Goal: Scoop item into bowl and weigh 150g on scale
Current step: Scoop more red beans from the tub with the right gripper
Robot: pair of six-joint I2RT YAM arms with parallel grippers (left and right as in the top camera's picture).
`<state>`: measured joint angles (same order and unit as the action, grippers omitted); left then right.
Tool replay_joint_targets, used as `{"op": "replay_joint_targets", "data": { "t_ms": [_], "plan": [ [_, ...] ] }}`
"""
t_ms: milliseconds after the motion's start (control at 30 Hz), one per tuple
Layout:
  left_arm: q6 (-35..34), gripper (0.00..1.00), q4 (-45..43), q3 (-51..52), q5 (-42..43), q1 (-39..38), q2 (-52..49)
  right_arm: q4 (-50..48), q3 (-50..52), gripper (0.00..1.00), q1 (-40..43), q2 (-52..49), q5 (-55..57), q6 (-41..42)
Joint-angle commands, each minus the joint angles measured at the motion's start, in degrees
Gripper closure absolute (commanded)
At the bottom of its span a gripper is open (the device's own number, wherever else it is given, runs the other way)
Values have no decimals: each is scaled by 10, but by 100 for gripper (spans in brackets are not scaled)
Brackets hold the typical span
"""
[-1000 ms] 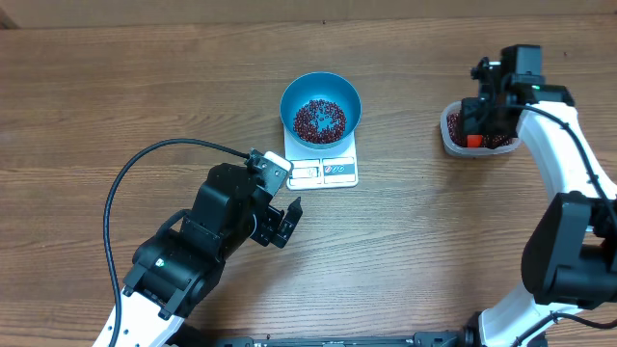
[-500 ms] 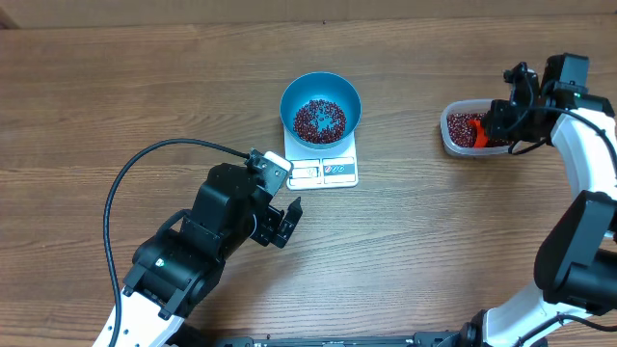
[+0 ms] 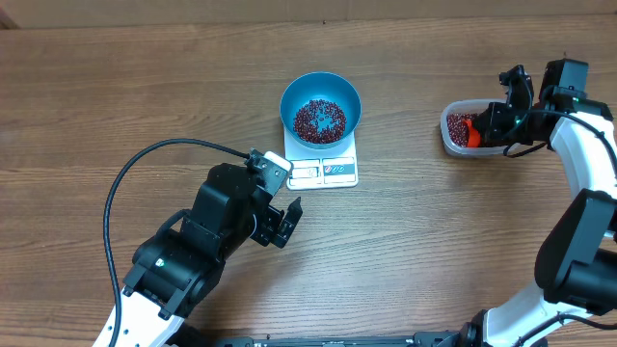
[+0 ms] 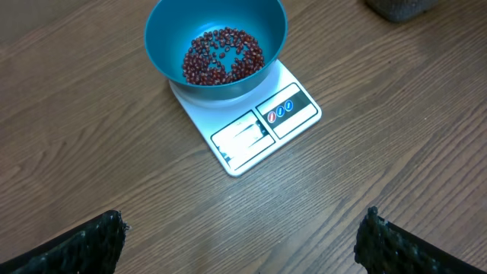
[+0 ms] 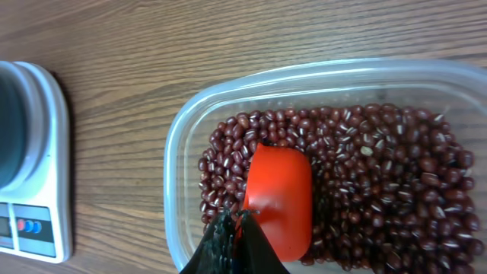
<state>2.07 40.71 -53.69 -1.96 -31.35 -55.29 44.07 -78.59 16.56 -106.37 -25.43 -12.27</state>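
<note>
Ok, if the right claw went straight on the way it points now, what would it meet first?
The beans: the right claw, shut on the orange scoop, aims down into the clear tub. Their depth is unclear, so the tub floor may follow soon.

bare table [image 3: 405, 222] separates scale [image 3: 323, 172] from tub [image 3: 448, 143]; bowl [image 3: 292, 96] covers scale, scoop [image 5: 281, 190] occupies tub

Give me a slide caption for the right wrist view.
Right gripper holds the orange-red scoop among maroon beans in the clear tub.

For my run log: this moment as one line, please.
right gripper: shut on scoop, in tub | left gripper: open | bowl: on scale, holds beans
</note>
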Motion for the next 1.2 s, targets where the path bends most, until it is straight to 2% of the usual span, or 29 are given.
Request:
{"op": "replay_joint_targets", "data": {
  "t_ms": [0, 1167],
  "plan": [
    [12, 0, -2, 3, -3, 3, 2, 2, 15, 96, 9, -34, -41, -2],
    [12, 0, -2, 3, -3, 3, 2, -15, 15, 96, 50, -95, -70, -2]
  ]
}}
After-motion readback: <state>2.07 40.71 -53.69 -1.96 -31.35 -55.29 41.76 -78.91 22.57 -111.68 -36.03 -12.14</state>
